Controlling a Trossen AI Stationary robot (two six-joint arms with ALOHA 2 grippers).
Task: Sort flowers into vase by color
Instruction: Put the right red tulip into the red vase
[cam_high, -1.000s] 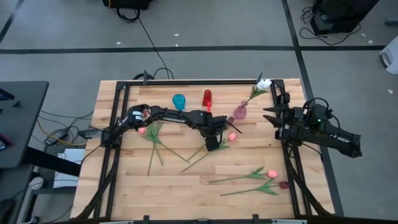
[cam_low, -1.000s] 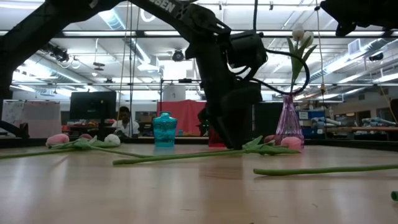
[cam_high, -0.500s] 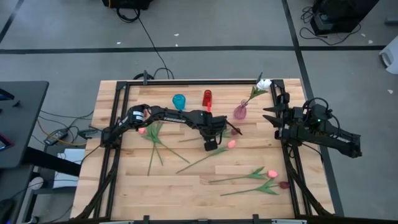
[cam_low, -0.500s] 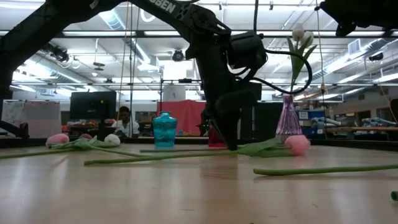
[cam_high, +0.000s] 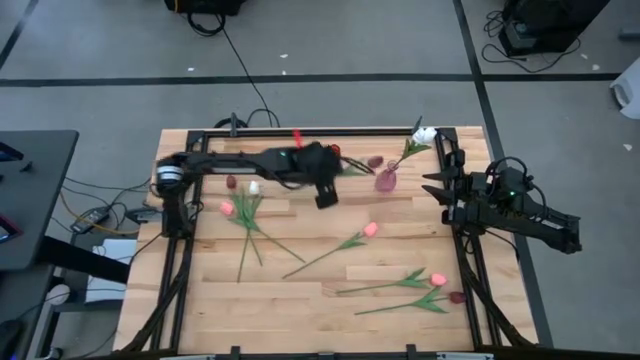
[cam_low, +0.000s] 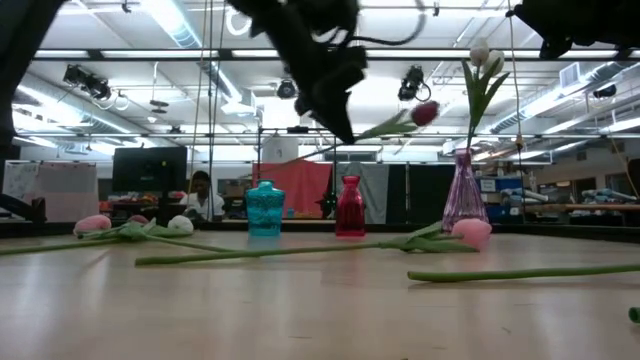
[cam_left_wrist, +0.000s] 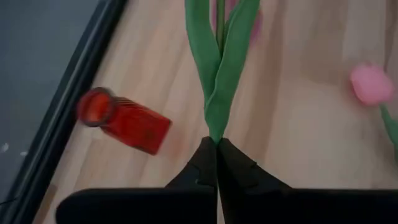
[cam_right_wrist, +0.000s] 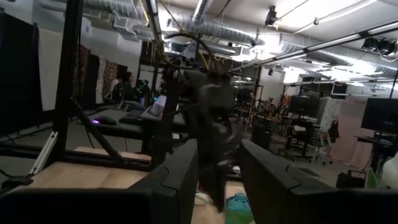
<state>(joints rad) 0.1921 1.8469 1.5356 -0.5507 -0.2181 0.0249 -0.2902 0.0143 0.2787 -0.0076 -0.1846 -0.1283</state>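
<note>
My left gripper (cam_high: 336, 170) hangs high over the far middle of the table, shut on a dark red tulip (cam_low: 424, 113). Its head (cam_high: 375, 160) points toward the pink vase (cam_high: 385, 181), which holds a white tulip (cam_high: 425, 133) upright by its stem. The red vase (cam_low: 350, 205) and blue vase (cam_low: 265, 208) stand along the far edge. A pink tulip (cam_high: 369, 229) lies flat mid-table. My right gripper (cam_right_wrist: 217, 168) waits open at the table's right edge. My left gripper pinches the dark red tulip where its green leaves meet the stem (cam_left_wrist: 215, 132), between the tips of its two shut fingers (cam_left_wrist: 233, 163). The flower is lifted clear of the table and juts out past the fingertips, sloping slightly upward to its head (cam_low: 424, 113).
Three tulips (cam_high: 246, 212) lie bunched at the table's left. A pink tulip (cam_high: 430, 285) and a dark red one (cam_high: 457, 297) lie near the right front corner. A black frame (cam_high: 190, 240) runs round the table. A person (cam_low: 201, 195) sits beyond the far edge.
My left gripper has shut on the dark red tulip at table level, then risen and drawn back toward the far edge, lifting the flower clear. The pink tulip beside it has slid a little toward the near edge and stays on the table.
</note>
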